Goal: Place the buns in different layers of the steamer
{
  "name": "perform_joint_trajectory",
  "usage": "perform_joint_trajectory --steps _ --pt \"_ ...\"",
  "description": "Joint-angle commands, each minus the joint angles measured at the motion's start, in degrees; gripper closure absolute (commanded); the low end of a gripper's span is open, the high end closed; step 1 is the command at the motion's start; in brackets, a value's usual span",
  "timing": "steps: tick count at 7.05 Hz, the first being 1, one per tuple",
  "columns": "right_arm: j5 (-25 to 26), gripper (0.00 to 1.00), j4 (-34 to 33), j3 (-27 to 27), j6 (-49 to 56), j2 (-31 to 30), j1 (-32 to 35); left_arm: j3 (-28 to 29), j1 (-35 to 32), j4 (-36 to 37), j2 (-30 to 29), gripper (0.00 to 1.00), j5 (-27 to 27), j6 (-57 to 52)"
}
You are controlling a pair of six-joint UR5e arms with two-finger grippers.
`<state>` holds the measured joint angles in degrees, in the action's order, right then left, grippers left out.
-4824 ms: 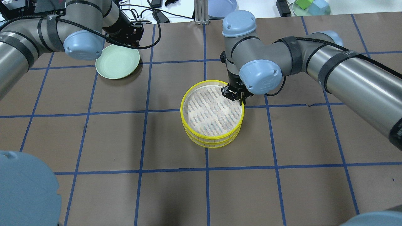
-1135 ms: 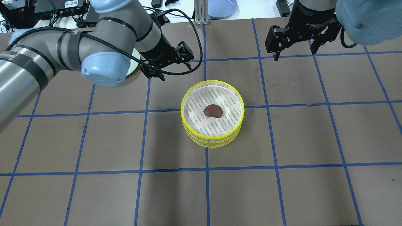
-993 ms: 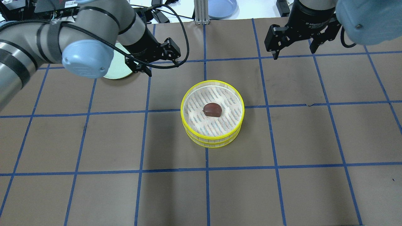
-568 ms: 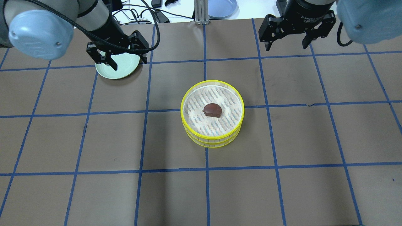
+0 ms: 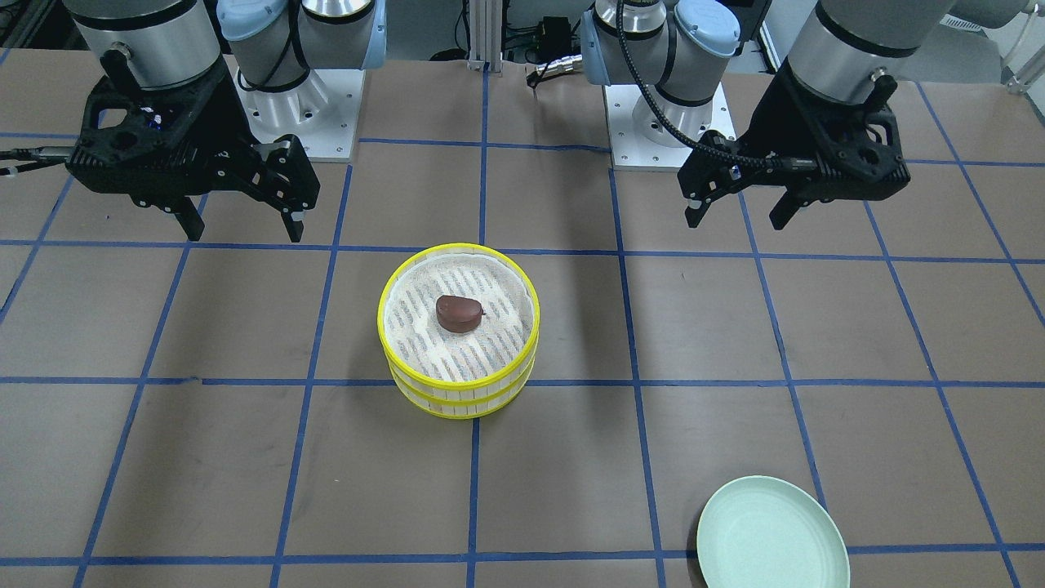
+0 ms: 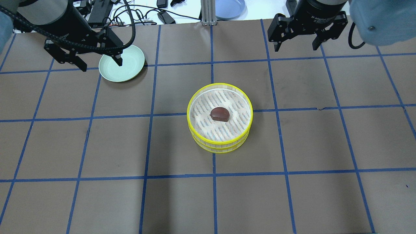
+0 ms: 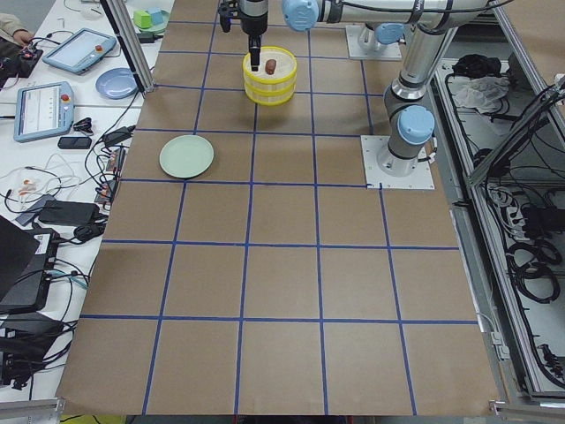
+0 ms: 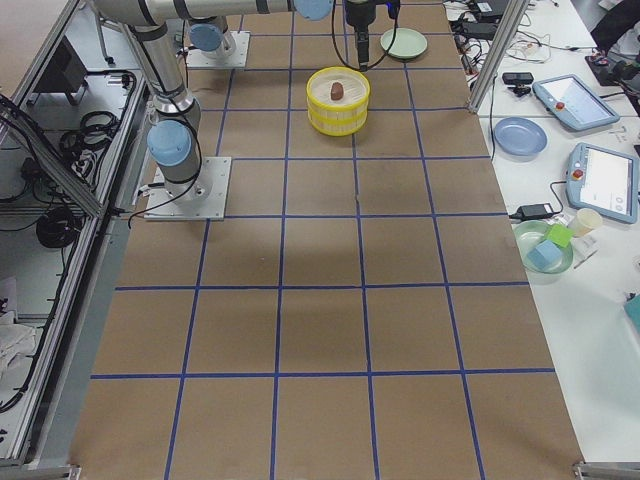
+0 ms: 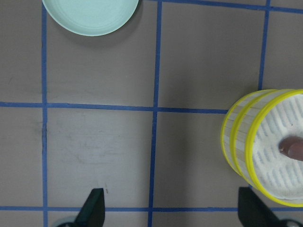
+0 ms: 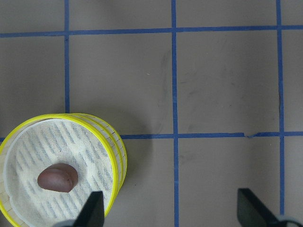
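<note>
Two claws I have, and both are high over the brown table [image 6: 97,146] with nothing in them. My left claw [image 6: 100,65] has its fingers spread wide, and my right claw [image 6: 295,48] is spread wide in the same manner. The two steamer layers are stacked one on the other, below both claws and between them: to the right of my left claw, to the left of my right claw. The dark brown bun [image 6: 220,114] lies about in the middle of the upper layer [image 6: 201,110], on its white mesh floor. The lower layer [image 6: 221,150] is covered by the upper one, so I cannot see inside it. A pale green plate [image 6: 136,63] lies on the table, away from the stack.
</note>
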<state>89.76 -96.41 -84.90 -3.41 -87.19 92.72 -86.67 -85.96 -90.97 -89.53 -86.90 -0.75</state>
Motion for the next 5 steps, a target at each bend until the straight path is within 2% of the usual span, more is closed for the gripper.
perform_joint_trajectory --steps 1,5 --pt "0.16 0.00 0.16 0.00 0.15 0.00 0.00 -0.95 -0.26 -1.66 1.55 0.00 -3.18 -0.84" --pt "-0.29 0.00 0.16 0.00 0.42 0.09 0.00 -3.15 -0.44 -2.37 3.22 0.00 -3.45 -1.01"
